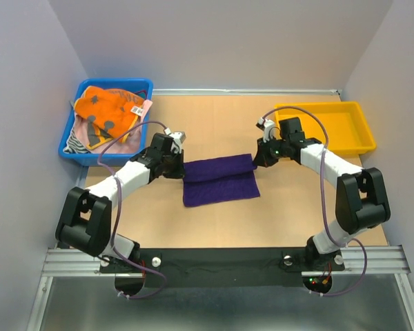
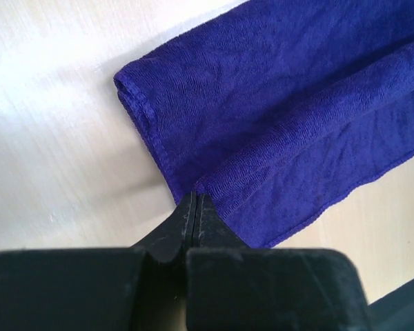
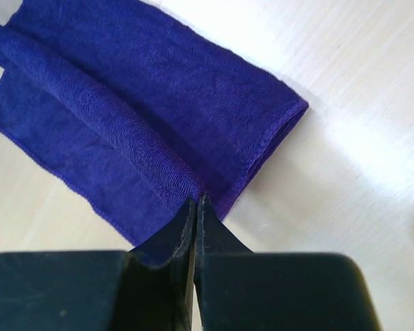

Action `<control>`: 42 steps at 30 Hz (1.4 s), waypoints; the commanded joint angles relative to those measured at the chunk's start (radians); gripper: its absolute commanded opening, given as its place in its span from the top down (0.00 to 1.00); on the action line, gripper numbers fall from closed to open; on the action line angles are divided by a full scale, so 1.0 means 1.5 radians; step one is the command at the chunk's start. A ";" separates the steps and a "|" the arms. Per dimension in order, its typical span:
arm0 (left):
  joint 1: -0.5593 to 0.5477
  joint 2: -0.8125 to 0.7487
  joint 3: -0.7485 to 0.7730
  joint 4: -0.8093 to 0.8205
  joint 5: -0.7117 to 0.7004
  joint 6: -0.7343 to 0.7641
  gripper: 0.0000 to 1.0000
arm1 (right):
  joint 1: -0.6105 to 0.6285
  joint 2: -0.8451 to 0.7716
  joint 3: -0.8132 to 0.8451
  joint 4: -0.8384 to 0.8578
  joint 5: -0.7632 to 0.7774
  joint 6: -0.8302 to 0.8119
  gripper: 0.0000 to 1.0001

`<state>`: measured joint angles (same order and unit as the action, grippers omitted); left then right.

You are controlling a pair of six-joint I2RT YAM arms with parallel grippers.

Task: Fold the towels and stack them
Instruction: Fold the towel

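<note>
The dark purple towel (image 1: pixel 219 179) lies in the middle of the table, folded, with a raised ridge running across it. My left gripper (image 1: pixel 176 165) is shut on the towel's left edge; in the left wrist view the closed tips (image 2: pixel 195 200) pinch the end of the fold of the towel (image 2: pixel 276 110). My right gripper (image 1: pixel 259 160) is shut on the right edge; in the right wrist view the closed tips (image 3: pixel 195 201) pinch the end of the ridge of the towel (image 3: pixel 145 103). The grey-and-orange towel (image 1: pixel 107 110) lies crumpled on the pale pink towel (image 1: pixel 126 143).
Those two towels fill a blue bin (image 1: pixel 114 82) at the back left. A yellow tray (image 1: pixel 331 127) stands at the back right, just behind my right arm. Grey walls close in the table on three sides.
</note>
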<state>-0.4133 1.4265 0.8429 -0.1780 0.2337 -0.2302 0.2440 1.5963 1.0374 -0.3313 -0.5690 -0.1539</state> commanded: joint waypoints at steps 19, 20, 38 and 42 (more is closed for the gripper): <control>-0.004 -0.023 -0.057 -0.019 0.006 -0.051 1.00 | 0.005 -0.026 -0.079 0.025 -0.003 0.072 1.00; -0.004 -0.009 -0.057 -0.020 0.007 -0.054 1.00 | 0.005 -0.016 -0.080 0.025 -0.002 0.073 0.99; -0.005 0.071 -0.023 0.011 0.000 -0.065 1.00 | 0.005 0.075 -0.072 0.054 0.056 0.095 1.00; -0.005 0.114 0.013 0.008 -0.014 -0.055 1.00 | 0.005 0.096 -0.057 0.071 0.066 0.092 1.00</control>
<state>-0.4191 1.5562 0.8093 -0.1719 0.2466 -0.3271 0.2443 1.7176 0.9325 -0.2764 -0.5217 -0.0143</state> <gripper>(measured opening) 0.022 0.018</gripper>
